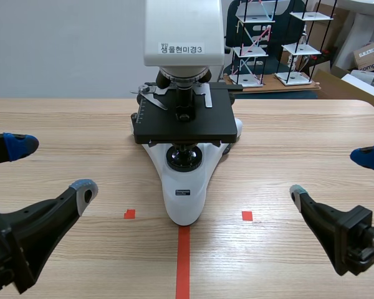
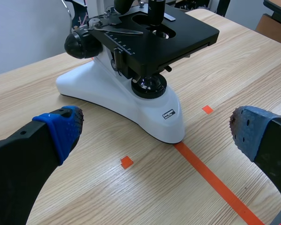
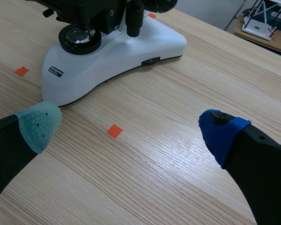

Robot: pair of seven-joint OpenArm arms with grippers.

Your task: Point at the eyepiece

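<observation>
Our left fingers [image 1: 81, 192] and right fingers [image 1: 298, 195] both hang spread wide, grasping nothing, low over the worktop [image 1: 287, 143] on either side of the microscope [image 1: 184, 187], whose eyepiece probably sits above the white head [image 1: 184, 31], out of sight.

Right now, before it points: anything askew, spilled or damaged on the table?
Nothing stands out. The microscope stands upright, its base centred on the tape line. The left gripper and right gripper are open and low, clear of it. The eyepiece is above all views, so I can't check it.
</observation>
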